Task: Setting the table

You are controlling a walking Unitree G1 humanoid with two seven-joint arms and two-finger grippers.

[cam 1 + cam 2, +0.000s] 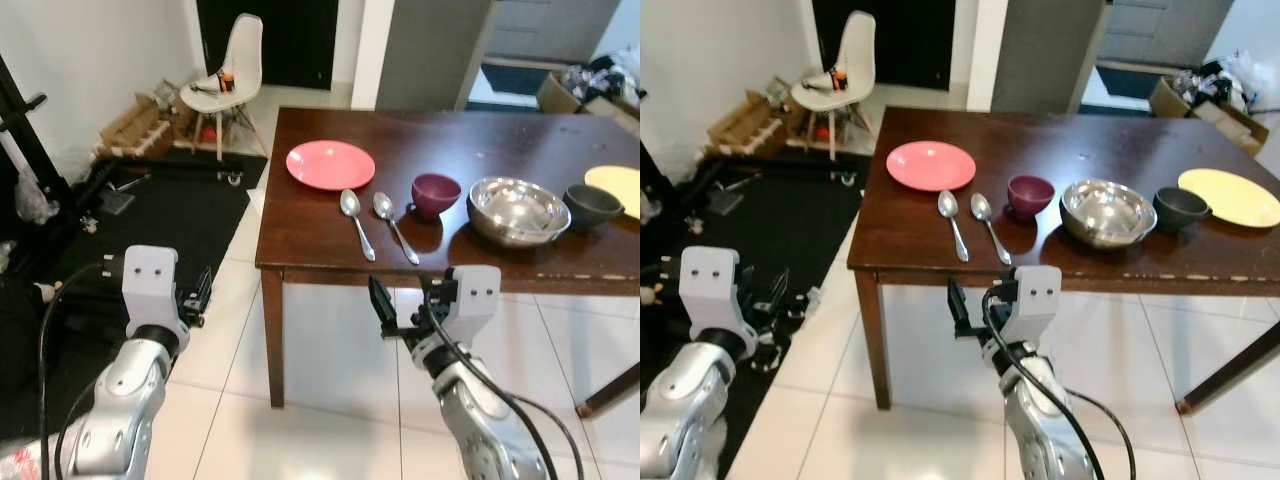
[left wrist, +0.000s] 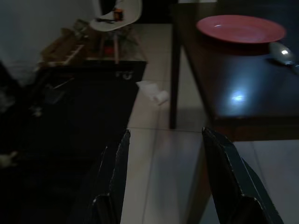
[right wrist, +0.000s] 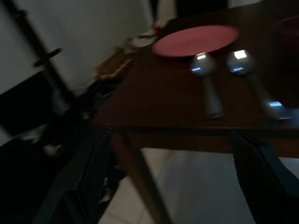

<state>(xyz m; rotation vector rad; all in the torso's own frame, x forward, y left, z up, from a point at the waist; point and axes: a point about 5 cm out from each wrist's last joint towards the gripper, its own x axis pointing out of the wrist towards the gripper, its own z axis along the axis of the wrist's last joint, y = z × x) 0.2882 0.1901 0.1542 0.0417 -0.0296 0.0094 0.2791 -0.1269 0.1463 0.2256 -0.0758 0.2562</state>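
While both arms are raised before the dark wooden table (image 1: pixel 300 250), the left gripper (image 2: pixel 163 186) is held spread and empty over the tiled floor, and the right gripper (image 3: pixel 173 182) is likewise parted, holding nothing, just short of the table's near edge. Two spoons (image 1: pixel 366 223) are laid side by side near that edge. Beyond them a pink plate (image 1: pixel 330 164) is seen, then a maroon cup (image 1: pixel 435 193), a steel bowl (image 1: pixel 517 209), a dark bowl (image 1: pixel 591 204) and a yellow plate (image 1: pixel 1230 196).
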